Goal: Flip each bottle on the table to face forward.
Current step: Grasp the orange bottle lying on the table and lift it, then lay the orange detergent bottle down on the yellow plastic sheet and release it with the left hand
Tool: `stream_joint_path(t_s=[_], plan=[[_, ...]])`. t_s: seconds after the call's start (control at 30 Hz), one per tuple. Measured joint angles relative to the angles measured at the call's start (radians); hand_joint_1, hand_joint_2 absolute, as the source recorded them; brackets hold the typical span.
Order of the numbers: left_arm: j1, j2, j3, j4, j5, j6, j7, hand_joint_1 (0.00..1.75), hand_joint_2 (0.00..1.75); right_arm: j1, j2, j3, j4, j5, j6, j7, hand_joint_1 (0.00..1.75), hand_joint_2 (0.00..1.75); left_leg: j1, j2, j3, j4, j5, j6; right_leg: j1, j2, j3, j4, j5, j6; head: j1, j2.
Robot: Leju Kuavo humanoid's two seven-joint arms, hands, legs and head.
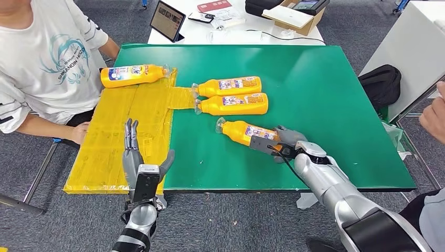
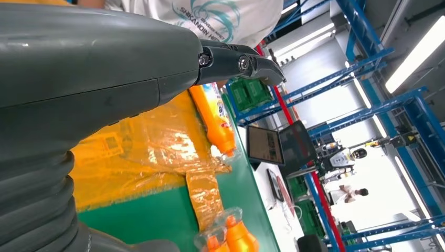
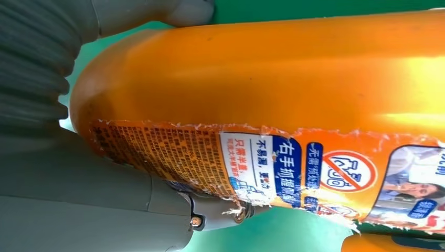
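Observation:
Several orange bottles lie on their sides on the green table [image 1: 325, 94]. My right hand [image 1: 281, 143] grips the base end of the nearest bottle [image 1: 242, 131], whose cap points left; in the right wrist view its torn label [image 3: 294, 168] faces the camera. Two bottles [image 1: 229, 86] [image 1: 233, 104] lie side by side behind it, caps to the left. A fourth bottle [image 1: 131, 75] [image 2: 212, 118] rests on the yellow plastic sheet [image 1: 126, 126] at the far left. My left hand [image 1: 137, 160] hovers over the sheet's near part, fingers straight and apart, holding nothing.
A person in a white shirt [image 1: 47, 58] sits at the table's left, an arm near the sheet. Another person's hand [image 1: 434, 115] shows at the right edge. A tablet [image 1: 167, 21] and boxes stand on the white table behind. A black bag [image 1: 382, 84] lies right.

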Motion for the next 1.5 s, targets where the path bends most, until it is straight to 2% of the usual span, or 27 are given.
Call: stream_joint_path(t_s=[0.17, 0.3, 0.37, 0.43, 0.53, 0.63, 0.87, 1.07, 1.23, 1.5], plan=[[-0.003, 0.0, -0.01, 0.012, 0.042, 0.0, 0.0, 0.0, 1.75, 0.01, 0.006, -0.001, 0.01, -0.044, -0.077, -0.05, 1.75, 1.75, 0.0, 0.0, 0.0, 0.0, 0.0, 0.0, 0.0, 0.0, 0.001, 0.0, 0.0, 0.0, 0.0, 0.0], [-0.006, 0.008, -0.062, 0.022, 0.276, -0.042, 0.0, 0.0, 1.75, 0.055, 0.027, -0.012, -0.007, -0.088, -0.224, -0.125, 1.75, 1.75, 0.0, 0.0, 0.0, 0.0, 0.0, 0.0, 0.0, 0.0, 0.0, 0.0, 0.0, 0.0, 0.0, 0.0], [-0.006, 0.012, -0.092, 0.031, 0.392, -0.119, 0.0, 0.0, 1.75, 0.092, 0.042, -0.024, -0.035, -0.104, -0.297, -0.162, 1.75, 1.75, 0.0, 0.0, 0.0, 0.0, 0.0, 0.0, 0.001, 0.0, 0.0, 0.0, 0.0, 0.0, 0.0, 0.0], [-0.007, 0.014, -0.11, 0.045, 0.476, -0.232, 0.007, 0.0, 1.75, 0.142, 0.056, -0.04, -0.079, -0.115, -0.374, -0.203, 1.75, 1.75, 0.001, -0.001, -0.001, 0.0, 0.0, 0.0, 0.001, 0.0, 0.0, 0.0, 0.0, 0.0, 0.0, 0.0], [-0.001, 0.02, -0.134, 0.058, 0.584, -0.432, 0.062, 0.0, 1.75, 0.237, 0.08, -0.083, -0.187, -0.132, -0.536, -0.305, 1.75, 1.75, 0.001, -0.001, -0.003, 0.0, 0.0, 0.0, 0.001, -0.001, -0.001, 0.0, -0.001, 0.0, 0.0, 0.0], [0.006, 0.028, -0.159, 0.058, 0.644, -0.549, 0.117, 0.0, 1.75, 0.308, 0.104, -0.128, -0.275, -0.143, -0.634, -0.381, 1.75, 1.75, 0.001, -0.001, -0.004, 0.0, -0.001, -0.001, 0.001, 0.0, -0.003, 0.0, -0.001, 0.0, 0.0, 0.0], [0.025, 0.056, -0.207, 0.025, 0.783, -0.742, 0.191, 0.0, 1.75, 0.407, 0.146, -0.189, -0.373, -0.155, -0.712, -0.517, 1.75, 1.75, 0.001, -0.002, -0.005, 0.0, -0.001, 0.0, 0.001, 0.0, -0.003, 0.0, -0.002, 0.002, 0.0, 0.0], [0.042, 0.075, -0.244, -0.032, 0.871, -0.835, 0.22, 0.0, 1.75, 0.446, 0.192, -0.188, -0.379, -0.159, -0.703, -0.591, 1.75, 1.75, 0.001, -0.001, -0.005, 0.0, -0.001, 0.0, 0.001, -0.001, -0.003, 0.0, -0.002, 0.002, 0.0, 0.0], [0.044, 0.08, -0.263, -0.05, 0.916, -0.868, 0.234, 0.0, 1.75, 0.469, 0.234, -0.148, -0.369, -0.154, -0.684, -0.637, 1.75, 1.75, 0.002, -0.001, -0.005, 0.0, -0.001, -0.001, 0.001, -0.001, -0.003, 0.0, -0.002, 0.002, 0.0, 0.0], [0.044, 0.082, -0.272, -0.052, 0.935, -0.867, 0.237, 0.0, 1.75, 0.495, 0.284, -0.066, -0.339, -0.146, -0.666, -0.663, 1.75, 1.75, 0.001, -0.001, -0.005, 0.0, -0.001, -0.001, 0.001, -0.001, -0.003, 0.0, -0.002, 0.002, 0.0, 0.0]])
